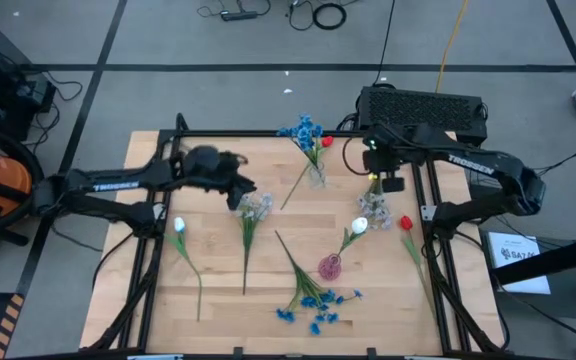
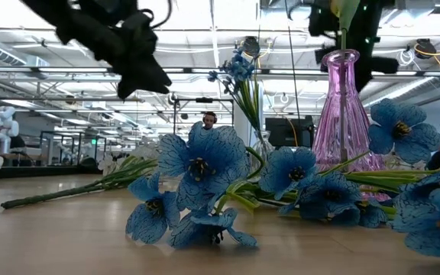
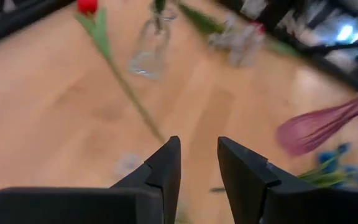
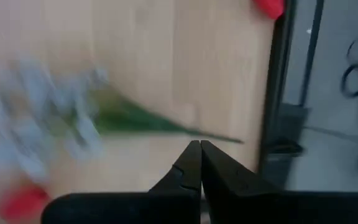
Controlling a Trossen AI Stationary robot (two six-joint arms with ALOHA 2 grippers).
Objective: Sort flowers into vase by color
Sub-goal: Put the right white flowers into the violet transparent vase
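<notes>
The flowers [image 1: 313,300] lie scattered on the wooden table [image 1: 148,310]; they look light and floppy, with thin stiff stems, best pinched mid-stem. On the boards I count one white tulip, two red tulips, two pale clusters and one blue cluster. A clear vase [image 1: 316,172] holds a blue cluster; a pink vase [image 1: 329,266] holds a white tulip. The left gripper [image 1: 240,197] hangs partly open and empty over a pale cluster [image 1: 256,208]. The right gripper [image 1: 375,180] is closed and empty.
</notes>
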